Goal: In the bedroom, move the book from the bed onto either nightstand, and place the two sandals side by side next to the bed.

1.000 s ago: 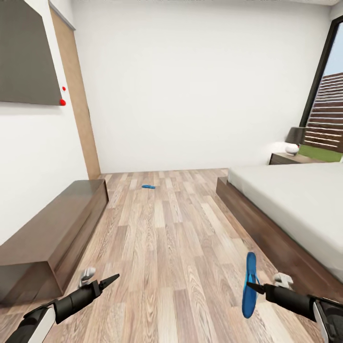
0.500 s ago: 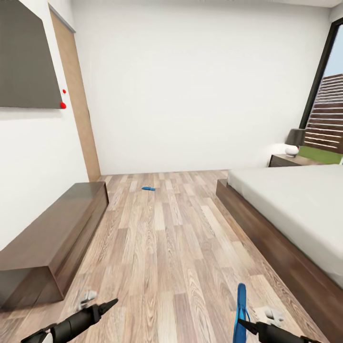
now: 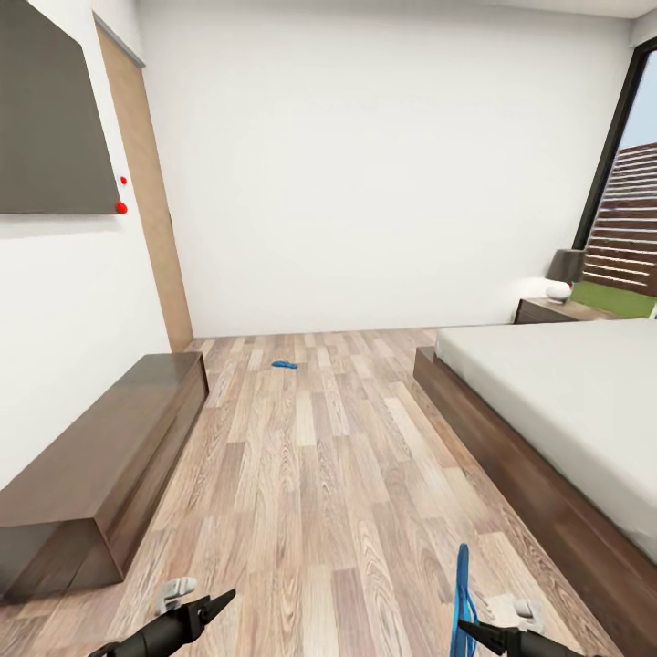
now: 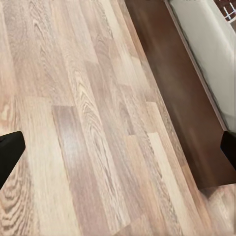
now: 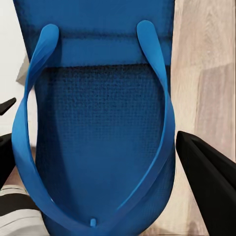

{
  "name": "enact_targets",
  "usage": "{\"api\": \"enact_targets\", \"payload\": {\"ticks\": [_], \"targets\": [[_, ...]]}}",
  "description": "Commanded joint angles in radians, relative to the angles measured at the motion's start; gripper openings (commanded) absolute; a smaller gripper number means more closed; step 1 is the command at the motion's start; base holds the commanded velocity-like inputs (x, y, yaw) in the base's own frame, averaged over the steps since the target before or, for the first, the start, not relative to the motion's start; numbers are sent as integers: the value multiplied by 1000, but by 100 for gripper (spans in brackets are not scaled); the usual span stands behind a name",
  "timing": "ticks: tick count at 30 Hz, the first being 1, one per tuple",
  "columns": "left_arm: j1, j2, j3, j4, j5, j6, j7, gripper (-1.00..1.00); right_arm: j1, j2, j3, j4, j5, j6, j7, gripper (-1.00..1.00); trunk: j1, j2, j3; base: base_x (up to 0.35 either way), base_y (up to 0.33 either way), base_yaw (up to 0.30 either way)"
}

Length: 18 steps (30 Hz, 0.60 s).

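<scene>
head view: plank floor (image 3: 310, 474) running between a long low bench (image 3: 100, 456) along the left wall and the bed (image 3: 547, 401) on the right.
right gripper (image 3: 467, 628): closed on one blue sandal (image 3: 462, 593), carried edge-on and upright, just beside the bed's dark frame.
right wrist view: held sandal (image 5: 96, 128) seen sole-face on, straps toward the camera, black fingers (image 5: 209, 172) at either side of it.
left gripper (image 3: 224, 599): low over the floor, nothing between the fingers; fingertips well apart in the left wrist view, so open and empty.
second sandal (image 3: 285, 364): flat on the floor, far ahead near the back wall, well apart from the bed.
nightstand (image 3: 552, 310): beyond the bed by the window, lamp (image 3: 564, 272) on top.
book: not made out on the visible mattress.
step in hand: probably carrying the held sandal to a spot beside the bed.
doing it well: lower it sole-down and parallel to the frame, leave room alongside for its pair, release only once flat, then fetch the far one with the free left gripper.
</scene>
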Motion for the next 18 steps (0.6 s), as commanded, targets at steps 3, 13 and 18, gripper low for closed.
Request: {"api": "enact_targets", "payload": {"ticks": [3,13,18], "targets": [[-1,-1,2,1,7,10,-4,100,-1,1,-9,4,8,10,-42,-100,0,0,-1,0,0,0],[1,-16,2,4,5,9,-2,100,-1,2,-6,5,11,7,-148,-100,0,0,-1,0,0,0],[1,-16,2,4,5,9,-2,100,-1,2,-6,5,11,7,-149,-100,0,0,-1,0,0,0]]}}
